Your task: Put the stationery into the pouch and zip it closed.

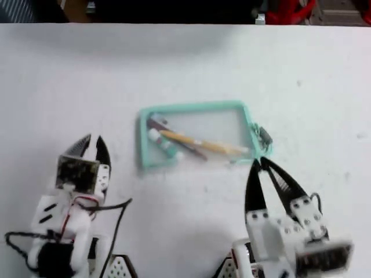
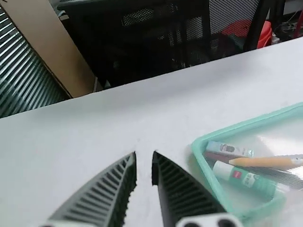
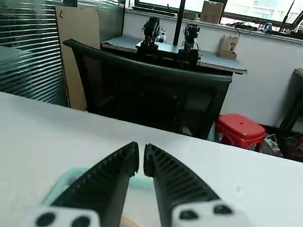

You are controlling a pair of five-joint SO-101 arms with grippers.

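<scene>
Lying on white table (image 1: 185, 63), mint pouch (image 1: 191, 106), black chair (image 3: 151, 94) behind

left gripper (image 1: 94, 141) sits low, pointing forward, its fingers (image 2: 176, 189) a narrow slit apart, seemingly just ajar. right gripper (image 1: 261, 164) also points forward, tips meeting. the two arms stand well apart.

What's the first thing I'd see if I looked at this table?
You'd spot the see-through pouch with its mint-green edge, lying in the middle of the white table with a yellow pencil inside. Next come two black pincers. The left pincer is off the pouch's left end, and the right pincer has its tips at the pouch's right corner.
</scene>
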